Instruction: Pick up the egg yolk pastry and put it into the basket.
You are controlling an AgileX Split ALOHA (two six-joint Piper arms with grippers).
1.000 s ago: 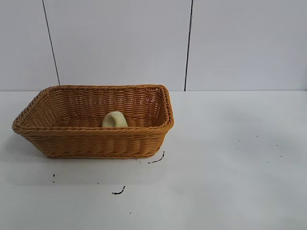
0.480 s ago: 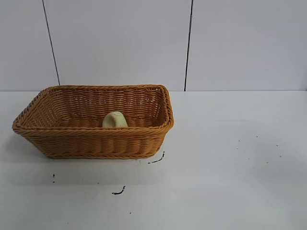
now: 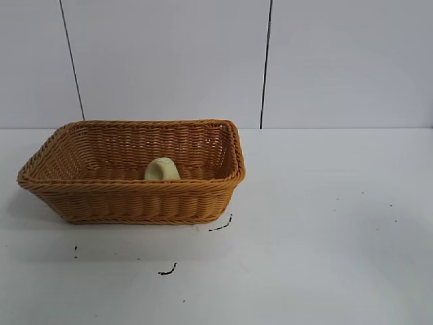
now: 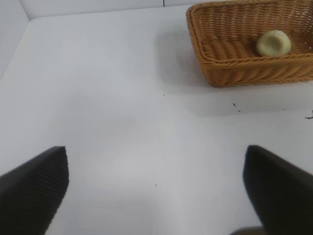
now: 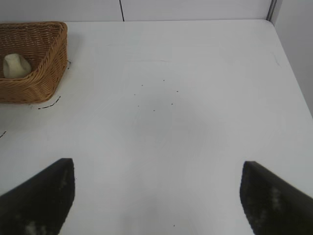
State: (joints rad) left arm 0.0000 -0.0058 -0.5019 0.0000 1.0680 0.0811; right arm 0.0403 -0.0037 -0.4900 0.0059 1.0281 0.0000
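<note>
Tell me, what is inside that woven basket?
The basket holds one egg yolk pastry, pale yellow, sitting on its floor. In the exterior view the near wall hides the pastry's base and much of the floor; nothing else shows inside.

The basket (image 3: pixel 132 172), an orange-brown rectangular wicker one with flared sides and a braided rim, stands upright at the left centre of the exterior frame. The egg yolk pastry (image 3: pixel 162 169), a small pale yellow dome, rests on its floor, near the front wall, right of the middle.
</note>
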